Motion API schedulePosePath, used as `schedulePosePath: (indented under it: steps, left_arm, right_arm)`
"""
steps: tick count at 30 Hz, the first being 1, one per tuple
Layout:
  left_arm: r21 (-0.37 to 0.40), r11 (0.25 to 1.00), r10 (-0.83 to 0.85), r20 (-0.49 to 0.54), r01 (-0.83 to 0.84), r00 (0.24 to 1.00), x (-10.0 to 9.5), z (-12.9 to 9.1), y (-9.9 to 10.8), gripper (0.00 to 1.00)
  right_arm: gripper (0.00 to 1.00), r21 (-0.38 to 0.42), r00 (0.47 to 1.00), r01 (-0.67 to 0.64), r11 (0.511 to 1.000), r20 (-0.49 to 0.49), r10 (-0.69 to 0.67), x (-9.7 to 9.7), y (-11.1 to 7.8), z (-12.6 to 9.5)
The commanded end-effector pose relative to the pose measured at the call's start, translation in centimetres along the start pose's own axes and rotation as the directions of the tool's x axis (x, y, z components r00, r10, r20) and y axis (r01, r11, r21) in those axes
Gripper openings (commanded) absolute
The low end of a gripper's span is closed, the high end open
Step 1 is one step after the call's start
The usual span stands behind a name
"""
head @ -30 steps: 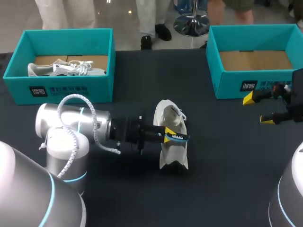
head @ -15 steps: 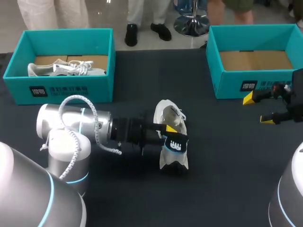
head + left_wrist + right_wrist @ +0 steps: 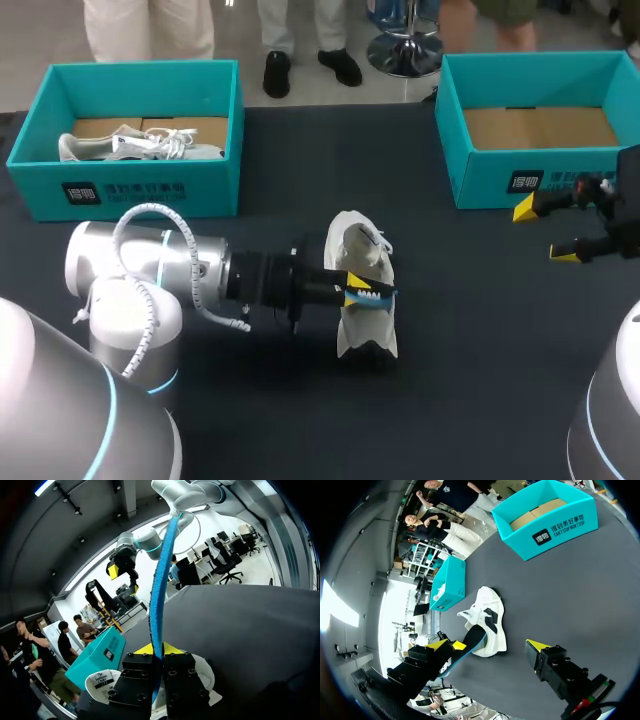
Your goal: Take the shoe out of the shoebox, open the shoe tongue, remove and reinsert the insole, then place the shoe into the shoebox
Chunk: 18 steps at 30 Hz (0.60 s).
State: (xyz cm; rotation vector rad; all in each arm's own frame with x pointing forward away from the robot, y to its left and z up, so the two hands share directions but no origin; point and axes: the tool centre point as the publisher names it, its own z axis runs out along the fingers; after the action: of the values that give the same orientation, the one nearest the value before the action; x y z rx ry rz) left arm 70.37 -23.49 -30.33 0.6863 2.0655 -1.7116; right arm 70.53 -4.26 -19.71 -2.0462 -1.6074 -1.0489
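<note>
Change: insole (image 3: 378, 291) turned edge-on in my left claw (image 3: 356, 290), which is clamped on it.
Under claw: white shoe (image 3: 362, 335).
Right claw (image 3: 542, 231): fingers apart, beside right shoebox (image 3: 500, 182), which has a cardboard floor.
Left shoebox (image 3: 140, 192): second shoe (image 3: 140, 146) inside.

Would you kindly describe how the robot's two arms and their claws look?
The left arm is silver-white with rounded joints, light-blue rings, a looping white cable and a black wrist. The right arm shows the same silver and blue ring. The left claw and right claw are black with yellow tips.
</note>
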Motion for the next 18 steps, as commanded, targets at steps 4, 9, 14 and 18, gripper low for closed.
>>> schedulePosePath:
  steps: [4, 9, 14, 18]
  left_arm:
    - [-0.019, 1.0, -0.017, 0.03, 0.017, 0.999, -0.2, 0.1, 0.7, 0.0]
    - [-0.027, 0.999, -0.032, 0.043, 0.033, 0.999, -0.4, 0.6, 1.6, 0.0]
    - [-0.045, 0.998, -0.035, 0.055, 0.037, 0.998, -0.9, 0.9, 2.6, 0.0]
    - [-0.058, 0.998, -0.03, 0.049, 0.033, 0.998, -1.1, 1.1, 3.1, 0.0]
  right_arm:
    - [1.0, -0.001, 1.0, -0.001, 1.0, 0.002, 0.001, 0.0, -0.1, 0.0]
    - [1.0, -0.001, 1.0, -0.001, 1.0, 0.002, 0.001, 0.0, -0.1, 0.0]
    - [1.0, -0.001, 1.0, -0.001, 1.0, 0.002, 0.001, 0.0, -0.1, 0.0]
    - [1.0, -0.001, 1.0, -0.001, 1.0, 0.002, 0.001, 0.0, -0.1, 0.0]
